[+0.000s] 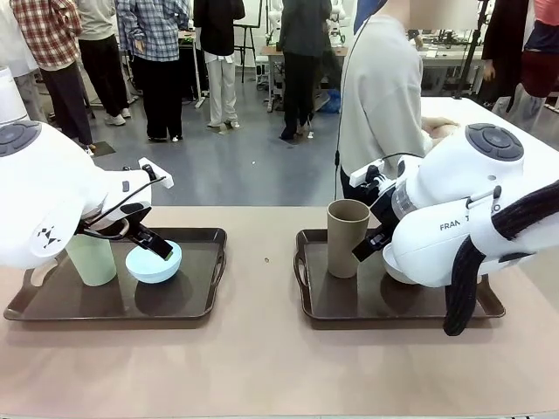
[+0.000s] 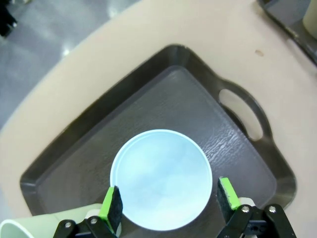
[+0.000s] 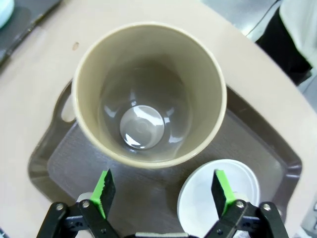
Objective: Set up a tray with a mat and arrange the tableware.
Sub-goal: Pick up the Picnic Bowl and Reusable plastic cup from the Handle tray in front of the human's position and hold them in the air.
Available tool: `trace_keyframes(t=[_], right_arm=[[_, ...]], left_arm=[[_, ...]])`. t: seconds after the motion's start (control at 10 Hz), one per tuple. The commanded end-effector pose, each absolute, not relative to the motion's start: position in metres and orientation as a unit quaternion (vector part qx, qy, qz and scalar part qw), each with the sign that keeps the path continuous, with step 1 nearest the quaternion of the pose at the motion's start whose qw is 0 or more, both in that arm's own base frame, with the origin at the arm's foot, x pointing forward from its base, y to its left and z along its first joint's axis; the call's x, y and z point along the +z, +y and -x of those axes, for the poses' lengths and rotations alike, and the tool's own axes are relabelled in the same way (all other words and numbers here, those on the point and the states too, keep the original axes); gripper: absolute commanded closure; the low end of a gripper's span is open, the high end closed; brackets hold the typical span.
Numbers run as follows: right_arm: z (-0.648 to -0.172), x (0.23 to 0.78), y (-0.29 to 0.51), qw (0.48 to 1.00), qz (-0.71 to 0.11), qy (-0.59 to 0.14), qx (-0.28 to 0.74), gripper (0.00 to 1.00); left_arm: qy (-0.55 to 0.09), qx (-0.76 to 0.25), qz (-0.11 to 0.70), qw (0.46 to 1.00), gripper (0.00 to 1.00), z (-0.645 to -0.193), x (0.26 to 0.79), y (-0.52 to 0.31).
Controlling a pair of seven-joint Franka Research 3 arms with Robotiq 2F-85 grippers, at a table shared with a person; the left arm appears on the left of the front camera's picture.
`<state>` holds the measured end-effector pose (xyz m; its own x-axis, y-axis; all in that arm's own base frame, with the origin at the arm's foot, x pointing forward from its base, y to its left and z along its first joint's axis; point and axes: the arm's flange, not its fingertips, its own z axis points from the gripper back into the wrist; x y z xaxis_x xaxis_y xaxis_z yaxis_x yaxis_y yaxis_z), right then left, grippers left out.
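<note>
One blue bowl (image 2: 159, 171), beneath left end effector (image 2: 168, 191)

A pale green tumbler (image 1: 92, 259) and a light blue bowl (image 1: 154, 262) share a dark brown, wood-grained tray (image 1: 52, 301). A taupe tumbler (image 1: 347, 236) and a bluish-white bowl (image 3: 198, 198) share a matching second tray (image 1: 349, 301). The table (image 1: 262, 367) is pinkish beige. The left arm (image 1: 44, 192) and right arm (image 1: 454, 227) are white, and their pads (image 2: 111, 203) are bright green on black.
</note>
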<state>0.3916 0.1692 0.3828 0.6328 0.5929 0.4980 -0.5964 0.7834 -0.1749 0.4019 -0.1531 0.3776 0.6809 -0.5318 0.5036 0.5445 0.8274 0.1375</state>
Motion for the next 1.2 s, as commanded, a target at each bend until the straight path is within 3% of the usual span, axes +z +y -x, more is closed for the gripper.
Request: trace_keyframes(t=[0.0, 0.4, 0.5, 0.7, 0.8, 1.0, 1.1], right_arm=[[-0.345, 0.426, 0.172, 0.898, 0.036, -0.286, 0.333, 0.0], [-0.254, 0.503, 0.17, 0.885, 0.089, -0.324, 0.321, 0.0], [-0.33, 0.497, 0.184, 0.882, 0.069, -0.323, 0.336, 0.0], [-0.33, 0.497, 0.184, 0.882, 0.069, -0.323, 0.336, 0.0], [-0.303, 0.521, 0.184, 0.881, 0.08, -0.329, 0.33, 0.0], [-0.306, 0.489, 0.167, 0.92, 0.056, -0.248, 0.299, 0.0], [-0.284, 0.476, 0.155, 0.93, 0.042, -0.213, 0.296, 0.0]], left_arm=[[-0.291, -0.294, 0.016, 0.91, 0.0, -0.368, 0.427, -0.159], [-0.291, -0.312, -0.022, 0.904, 0.0, -0.291, 0.51, -0.156], [-0.308, -0.311, 0.002, 0.899, 0.0, -0.352, 0.486, -0.166], [-0.308, -0.311, 0.002, 0.899, 0.0, -0.352, 0.486, -0.166], [-0.304, -0.315, -0.006, 0.899, 0.0, -0.329, 0.51, -0.163], [-0.237, -0.316, 0.02, 0.919, 0.0, -0.322, 0.487, -0.15], [-0.205, -0.311, 0.025, 0.928, 0.0, -0.299, 0.479, -0.138]])
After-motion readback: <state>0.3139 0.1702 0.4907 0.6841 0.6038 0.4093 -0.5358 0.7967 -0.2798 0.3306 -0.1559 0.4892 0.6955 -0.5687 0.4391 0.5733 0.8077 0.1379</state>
